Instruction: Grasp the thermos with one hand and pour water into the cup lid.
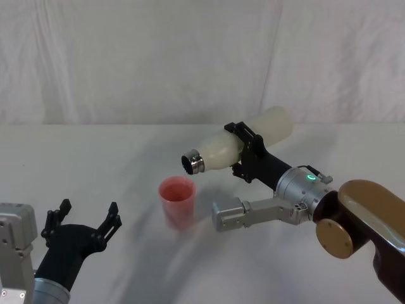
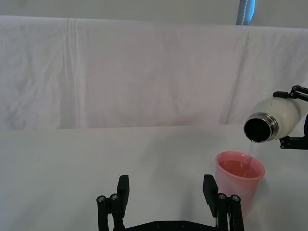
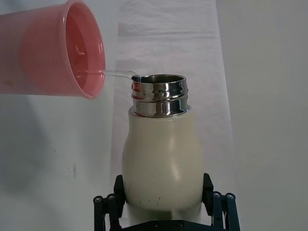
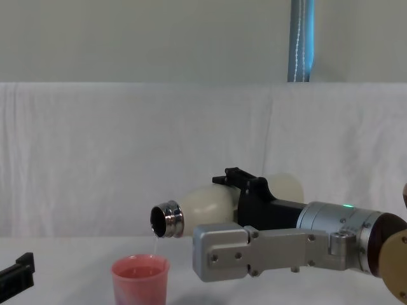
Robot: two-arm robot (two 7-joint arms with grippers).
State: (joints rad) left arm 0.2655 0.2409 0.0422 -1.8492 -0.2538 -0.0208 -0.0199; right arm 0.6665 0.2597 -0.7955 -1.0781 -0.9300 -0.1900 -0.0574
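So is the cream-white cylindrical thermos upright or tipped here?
Tipped. The right gripper holds the cream-white thermos nearly level, silver neck over the pink plastic cup lid, water trickling in.

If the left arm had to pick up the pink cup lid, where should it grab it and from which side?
Probably the outer wall of the cup lid, below the rim, coming level from the robot's left, where the open left gripper waits. The cup lid stands upright with water in it, and the thermos, held by the right gripper, blocks the top and right.
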